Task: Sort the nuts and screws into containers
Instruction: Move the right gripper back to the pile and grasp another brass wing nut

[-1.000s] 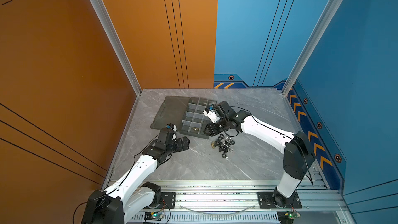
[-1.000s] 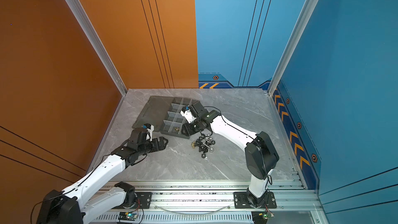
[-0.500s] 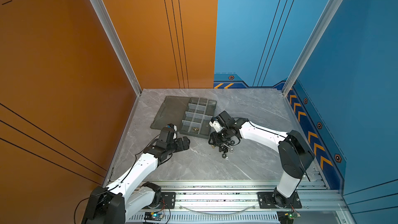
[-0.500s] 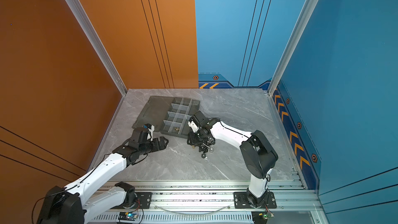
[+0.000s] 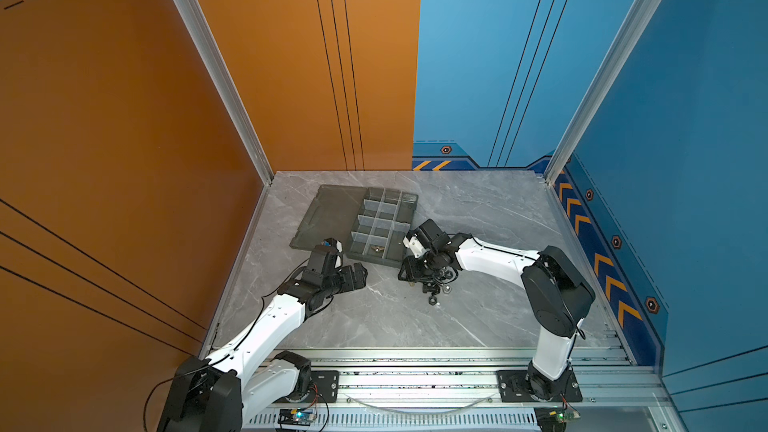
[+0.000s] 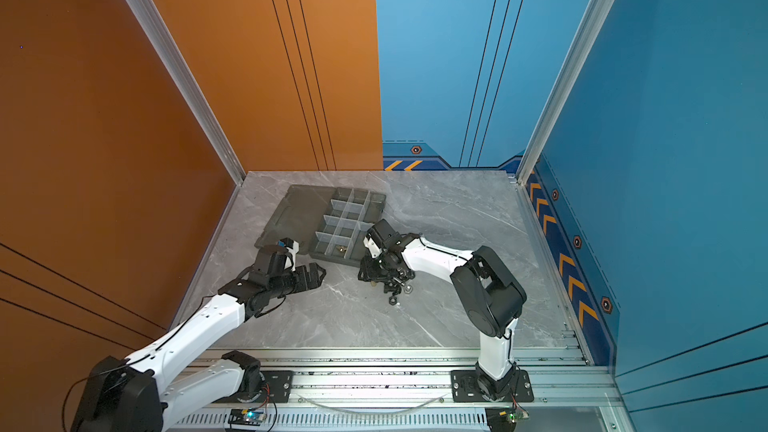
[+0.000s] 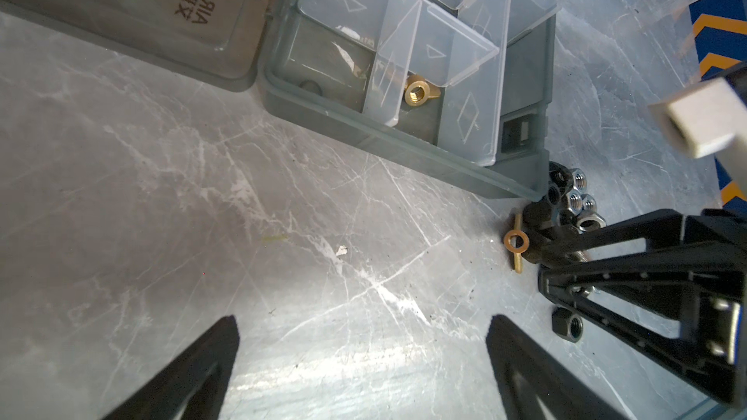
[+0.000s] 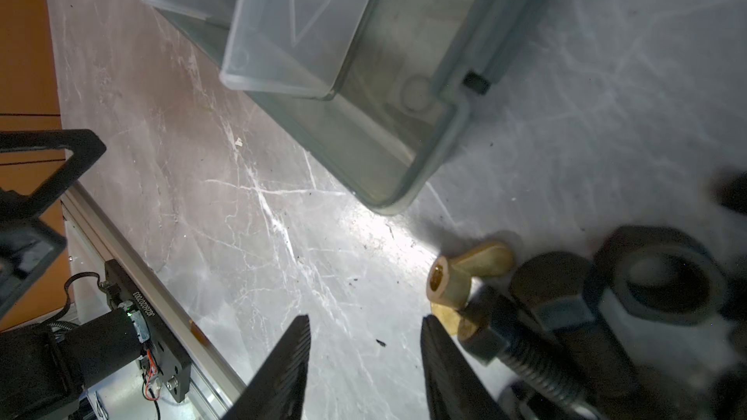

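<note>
Top views: screws and nuts (image 5: 434, 290) heaped on the bench (image 5: 374, 326), just beside the tray (image 5: 374, 258) corner.
Left wrist: left fingers (image 7: 194, 369) wide apart, empty, over bare bench; brass wing nut (image 7: 416, 92) already in a cell. Right wrist: right fingers (image 8: 442, 365) apart, nothing between, beside a second wing nut (image 8: 452, 276) lying against a black bolt (image 8: 521, 357). Probably light, rigid, quick to roll; best pinched across the wings, clear of crowding neighbours.

Between the left gripper (image 7: 359, 323) fingers the table (image 7: 202, 216) is bare, and ahead of them too, up to the tray (image 7: 364, 125) wall; the gap between the right gripper (image 8: 366, 319) fingers is bare as well; just outside one finger a brass wing nut (image 8: 448, 280) and black screws (image 8: 551, 309) crowd in; the tray corner stands ahead.
</note>
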You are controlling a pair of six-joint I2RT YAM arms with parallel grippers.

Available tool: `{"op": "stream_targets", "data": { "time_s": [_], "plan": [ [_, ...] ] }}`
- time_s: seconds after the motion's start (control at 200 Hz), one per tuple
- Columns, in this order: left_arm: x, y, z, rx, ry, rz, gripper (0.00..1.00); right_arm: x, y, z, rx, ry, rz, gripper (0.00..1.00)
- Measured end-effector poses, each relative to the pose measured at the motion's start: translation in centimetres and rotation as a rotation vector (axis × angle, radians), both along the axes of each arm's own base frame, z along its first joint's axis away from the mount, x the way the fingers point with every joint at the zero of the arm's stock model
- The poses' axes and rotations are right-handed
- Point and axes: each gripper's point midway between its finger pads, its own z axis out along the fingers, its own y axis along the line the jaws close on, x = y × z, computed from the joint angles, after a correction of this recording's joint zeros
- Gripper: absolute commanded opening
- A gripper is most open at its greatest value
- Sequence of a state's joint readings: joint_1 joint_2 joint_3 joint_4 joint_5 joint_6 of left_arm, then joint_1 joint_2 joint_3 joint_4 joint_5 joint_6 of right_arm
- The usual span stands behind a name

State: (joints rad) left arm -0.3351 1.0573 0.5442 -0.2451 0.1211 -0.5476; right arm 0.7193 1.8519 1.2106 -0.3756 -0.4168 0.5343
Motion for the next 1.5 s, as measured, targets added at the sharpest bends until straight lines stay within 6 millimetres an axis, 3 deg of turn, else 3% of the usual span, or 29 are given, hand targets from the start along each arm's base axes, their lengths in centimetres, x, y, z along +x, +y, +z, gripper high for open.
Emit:
{"op": "stream_targets", "data": {
  "time_s": [1.021, 1.502],
  "plan": [
    [0.0, 0.0, 0.0, 0.0, -0.001, 0.0, 0.98, 1.2, -1.5, -3.0, -0.102, 0.015, -0.108, 0.46],
    [0.0, 0.0, 0.0, 0.0, -0.001, 0.0, 0.97, 1.6, -1.3, -3.4, -0.097, 0.016, -0.132, 0.29]
  ]
}}
